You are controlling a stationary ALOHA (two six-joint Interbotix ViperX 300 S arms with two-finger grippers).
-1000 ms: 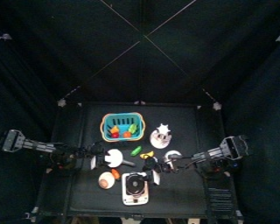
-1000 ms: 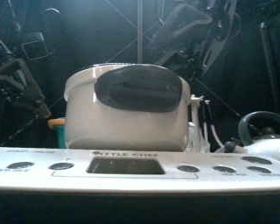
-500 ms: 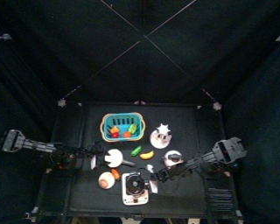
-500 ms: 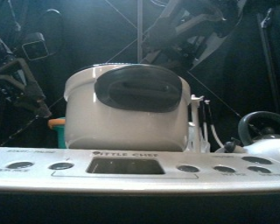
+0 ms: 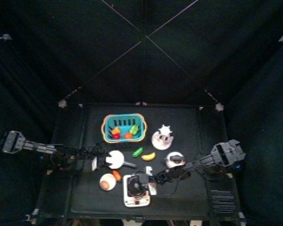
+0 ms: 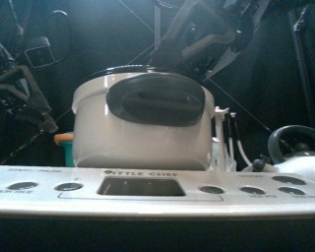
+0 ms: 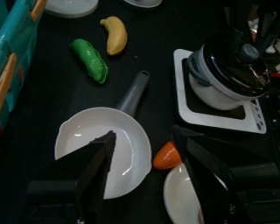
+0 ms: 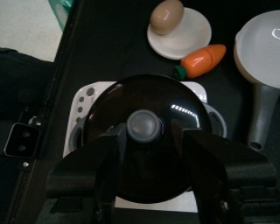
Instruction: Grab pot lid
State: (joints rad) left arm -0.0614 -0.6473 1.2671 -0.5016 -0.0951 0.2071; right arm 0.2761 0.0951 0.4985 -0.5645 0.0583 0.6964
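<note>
The pot lid [image 8: 149,122] is black and shiny, with a round knob at its centre, and it sits on the pot [image 5: 137,187] on a white toy stove [image 8: 94,101] at the table's front. My right gripper [image 8: 152,144] hangs over the lid, open, with one jaw on each side of the knob and nothing held. In the top view the right gripper [image 5: 149,179] reaches in from the right to the pot. My left gripper [image 7: 154,171] is open and empty above a white pan [image 7: 101,144], left of the pot [image 7: 230,66].
A teal basket [image 5: 124,128] of toy food stands at the back. A green cucumber [image 7: 90,59], a banana [image 7: 113,35], a carrot [image 8: 201,59], an egg on a white plate [image 8: 184,33] and a white utensil stand lie around the stove. The white pot [image 6: 141,123] fills the front view.
My right arm has swung in from the right toward the table's front and now hangs over the pot. The left arm has stayed in place.
</note>
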